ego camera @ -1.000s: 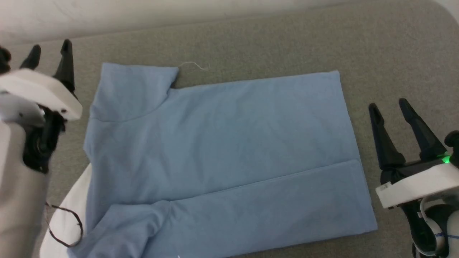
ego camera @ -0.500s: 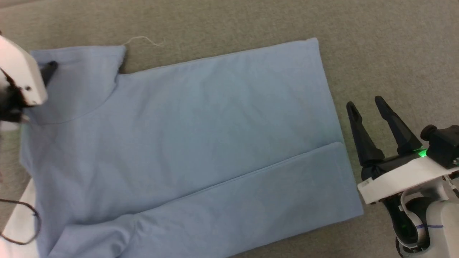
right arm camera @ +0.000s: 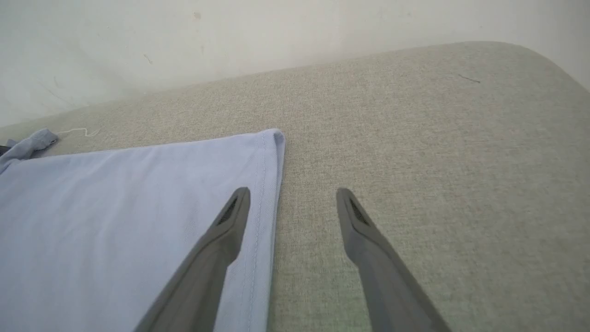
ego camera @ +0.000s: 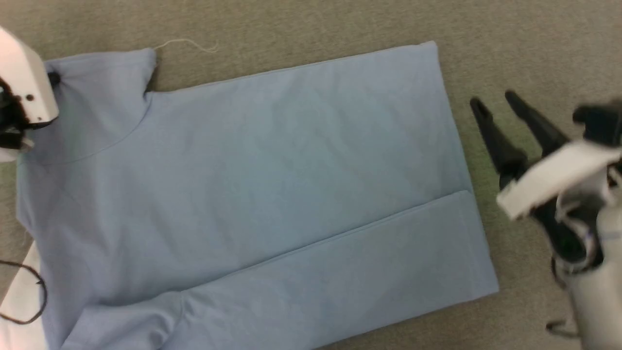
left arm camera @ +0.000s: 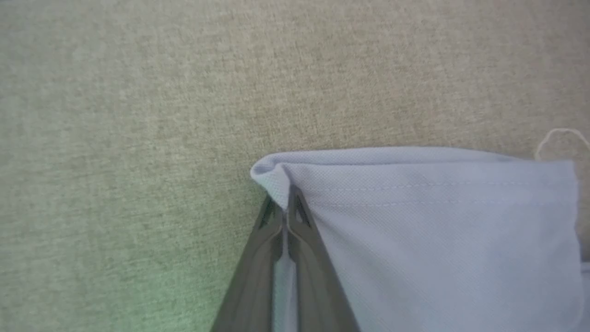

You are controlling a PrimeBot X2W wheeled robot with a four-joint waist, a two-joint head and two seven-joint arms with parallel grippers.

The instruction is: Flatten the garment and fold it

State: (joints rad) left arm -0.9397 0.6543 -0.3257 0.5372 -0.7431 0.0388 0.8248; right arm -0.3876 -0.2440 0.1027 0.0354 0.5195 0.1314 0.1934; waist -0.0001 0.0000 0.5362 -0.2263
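In the left wrist view's lower centre, the left gripper (left arm camera: 284,205) is clamped on the garment's (left arm camera: 438,230) sleeve corner. The right gripper (right arm camera: 292,196) gapes empty beside the hem.

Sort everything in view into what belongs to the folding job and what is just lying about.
Job: garment, spread on the grey surface; left gripper, shut on its sleeve corner; right gripper, open at the hem.
Lying about: loose white thread beyond the sleeve; dark cord loop beside the garment's near corner.
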